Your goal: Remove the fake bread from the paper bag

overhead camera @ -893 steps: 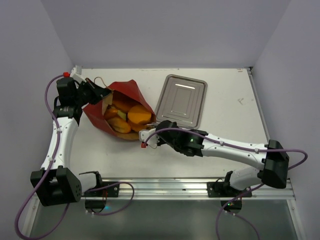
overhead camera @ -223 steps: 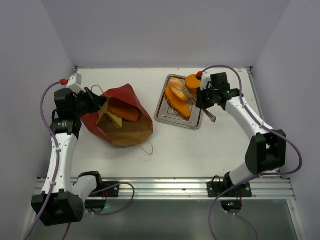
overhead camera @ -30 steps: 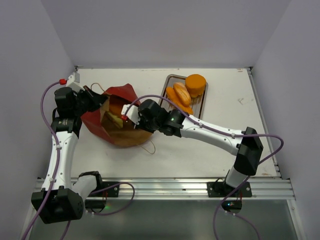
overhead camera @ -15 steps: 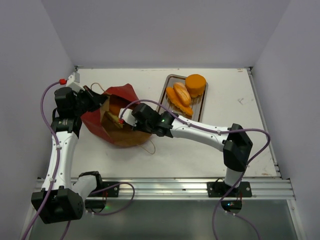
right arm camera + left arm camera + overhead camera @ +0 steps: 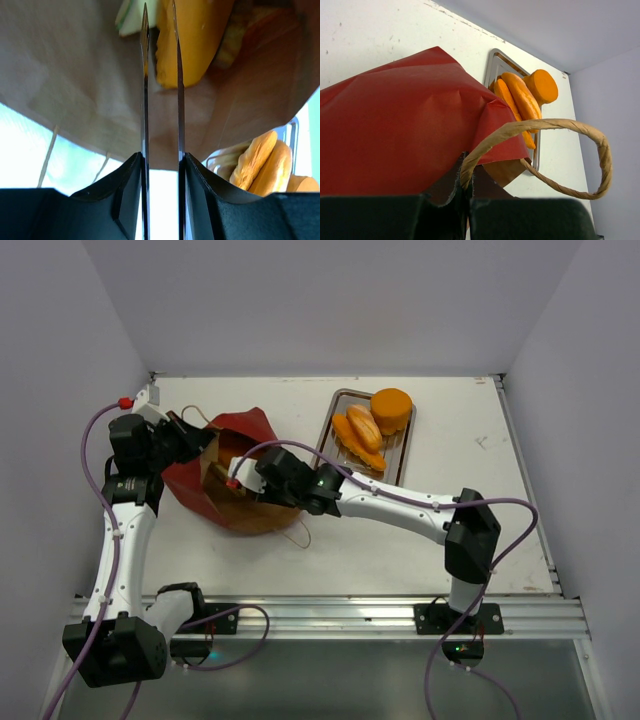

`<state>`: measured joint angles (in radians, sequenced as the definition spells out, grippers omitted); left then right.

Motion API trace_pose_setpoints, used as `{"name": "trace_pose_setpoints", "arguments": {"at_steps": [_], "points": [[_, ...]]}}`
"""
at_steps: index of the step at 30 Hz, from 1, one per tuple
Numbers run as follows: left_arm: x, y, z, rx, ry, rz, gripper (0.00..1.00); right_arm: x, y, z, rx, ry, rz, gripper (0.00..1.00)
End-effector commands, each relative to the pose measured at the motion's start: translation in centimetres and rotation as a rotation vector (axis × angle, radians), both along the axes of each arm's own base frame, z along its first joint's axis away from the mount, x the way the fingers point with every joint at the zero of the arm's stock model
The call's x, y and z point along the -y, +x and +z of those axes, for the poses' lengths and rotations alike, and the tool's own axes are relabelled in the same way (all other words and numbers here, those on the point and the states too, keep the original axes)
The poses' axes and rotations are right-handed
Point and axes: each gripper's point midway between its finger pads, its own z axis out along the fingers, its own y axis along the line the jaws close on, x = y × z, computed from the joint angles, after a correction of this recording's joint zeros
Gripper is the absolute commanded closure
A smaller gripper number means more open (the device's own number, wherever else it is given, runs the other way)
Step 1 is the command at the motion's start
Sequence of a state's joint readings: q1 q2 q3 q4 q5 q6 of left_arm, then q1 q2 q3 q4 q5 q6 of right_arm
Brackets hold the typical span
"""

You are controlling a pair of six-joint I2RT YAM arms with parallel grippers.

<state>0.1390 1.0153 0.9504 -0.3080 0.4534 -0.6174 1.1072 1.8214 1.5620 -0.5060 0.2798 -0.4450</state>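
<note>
White bench [image 5: 480, 520], pale lilac walls [image 5: 330, 300] closing in on three sides, a metal rail [image 5: 340, 615] along the near edge. The red paper bag [image 5: 190, 488] lies on its side at the left of the bench, mouth gaping toward the middle. The left pincer [image 5: 203, 438] is clenched on the bag's rim, right where a cord handle [image 5: 570, 125] loops out. The right pincer [image 5: 159, 6] is inside the brown mouth, blades narrowly parted and gripping nothing visible. Just past its tips sits fake bread [image 5: 192, 40], orange, deep in the bag. More pieces lie on the metal tray [image 5: 393, 452] at the back, with a round bun [image 5: 391, 410] at its far end.
</note>
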Motion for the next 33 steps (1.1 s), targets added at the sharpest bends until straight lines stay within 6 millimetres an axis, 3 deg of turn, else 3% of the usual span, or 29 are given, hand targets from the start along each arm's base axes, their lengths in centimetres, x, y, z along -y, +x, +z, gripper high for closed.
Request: {"name": "trace_pose_setpoints", "arguments": {"at_steps": [1, 6, 12, 23, 33], "points": [[0.1, 0.0, 1.1, 0.041, -0.004, -0.012, 1.00, -1.9, 0.7, 3.1, 0.057, 0.078, -0.016, 0.58], [0.1, 0.1, 1.1, 0.040, -0.006, -0.013, 1.00, -2.7, 1.1, 3.5, 0.083, 0.081, -0.032, 0.57], [0.1, 0.0, 1.1, 0.040, -0.006, -0.011, 1.00, -3.5, 1.3, 2.2, 0.073, 0.061, -0.047, 0.54], [0.2, 0.1, 0.9, 0.039, -0.007, -0.014, 1.00, -3.7, 2.5, 1.2, 0.118, 0.041, -0.114, 0.53], [0.4, 0.0, 1.3, 0.051, -0.019, -0.020, 1.00, -3.6, 1.9, -0.3, 0.147, 0.023, -0.145, 0.53]]}}
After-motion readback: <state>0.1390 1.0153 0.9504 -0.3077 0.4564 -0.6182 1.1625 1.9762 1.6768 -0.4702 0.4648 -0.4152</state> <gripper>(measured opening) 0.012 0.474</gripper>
